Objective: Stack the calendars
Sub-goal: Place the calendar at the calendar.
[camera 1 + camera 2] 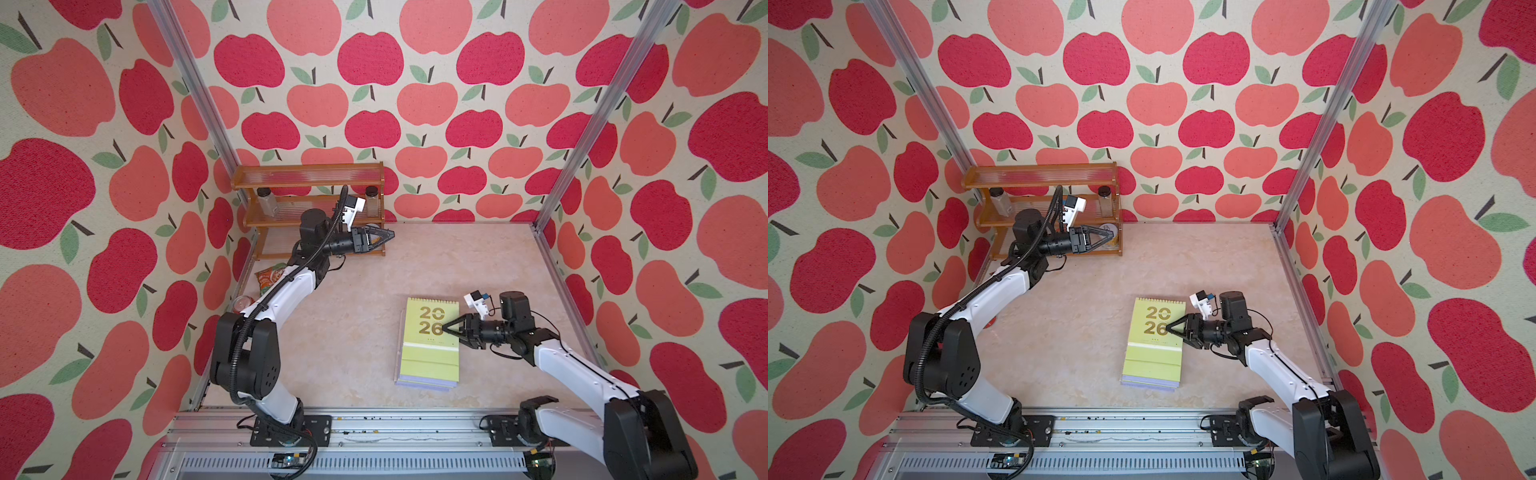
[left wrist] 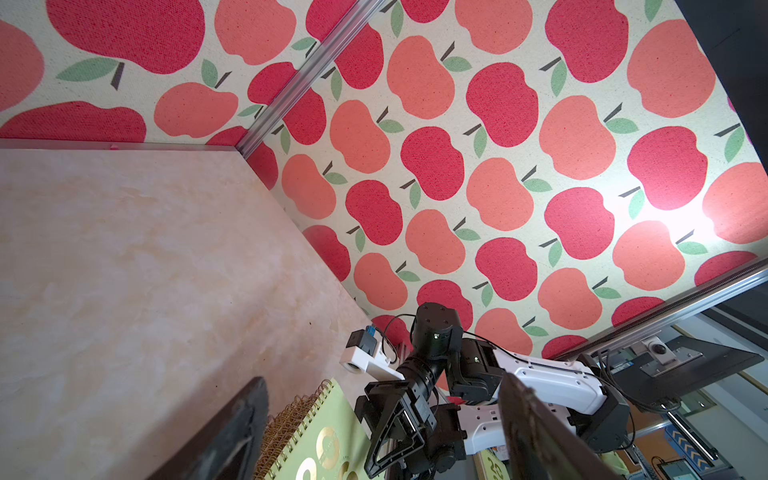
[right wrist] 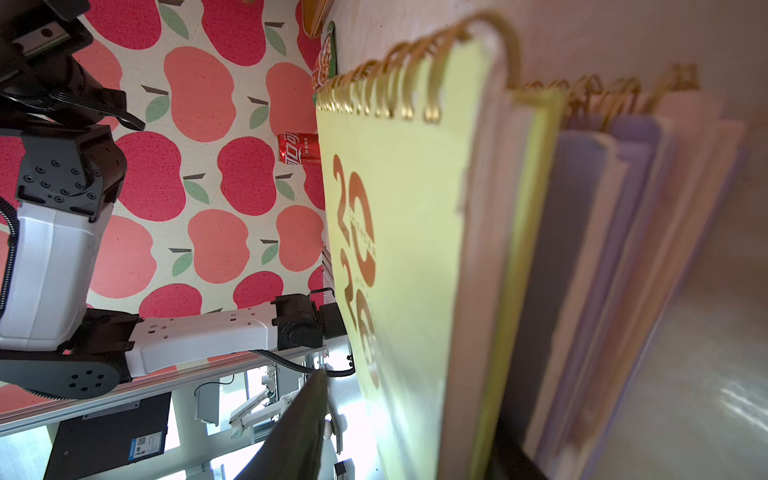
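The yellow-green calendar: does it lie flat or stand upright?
Flat. The yellow-green calendar lies cover up on the stack of calendars, whose lilac edges show beneath it; its gold numerals face up.

Left arm (image 1: 286,291): rises from its base at the near edge and reaches toward the far left. Its wrist is bent so the left gripper (image 1: 387,237) points level to the right, jaws wide apart and holding nothing.

Right arm (image 1: 573,370): folded, its elbow bent far out to the right of its base and the forearm coming back left. The right gripper (image 1: 444,327) points left, rolled on its side, fingers (image 3: 299,424) apart.
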Robot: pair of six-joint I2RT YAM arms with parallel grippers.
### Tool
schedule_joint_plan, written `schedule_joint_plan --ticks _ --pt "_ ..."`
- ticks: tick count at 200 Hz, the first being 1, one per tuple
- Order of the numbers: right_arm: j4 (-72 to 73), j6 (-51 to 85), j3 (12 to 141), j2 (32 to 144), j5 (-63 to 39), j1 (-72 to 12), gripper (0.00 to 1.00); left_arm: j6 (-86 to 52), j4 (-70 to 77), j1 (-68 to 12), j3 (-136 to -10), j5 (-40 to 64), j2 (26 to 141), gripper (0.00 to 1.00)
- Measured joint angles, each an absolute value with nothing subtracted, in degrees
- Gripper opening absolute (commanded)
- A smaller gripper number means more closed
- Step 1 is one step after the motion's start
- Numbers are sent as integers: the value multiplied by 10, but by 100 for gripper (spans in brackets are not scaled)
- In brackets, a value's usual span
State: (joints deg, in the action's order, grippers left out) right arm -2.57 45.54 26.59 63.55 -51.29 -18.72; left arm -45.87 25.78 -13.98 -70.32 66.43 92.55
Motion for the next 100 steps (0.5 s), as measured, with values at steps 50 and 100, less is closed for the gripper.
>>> schedule_joint_plan --ticks 50,100 --pt "-132 413 314 628 -462 -188 54 -455 250 -140 -703 664 926 85" --pt "-234 378 365 630 -394 -207 58 -450 245 -140 -703 664 926 85"
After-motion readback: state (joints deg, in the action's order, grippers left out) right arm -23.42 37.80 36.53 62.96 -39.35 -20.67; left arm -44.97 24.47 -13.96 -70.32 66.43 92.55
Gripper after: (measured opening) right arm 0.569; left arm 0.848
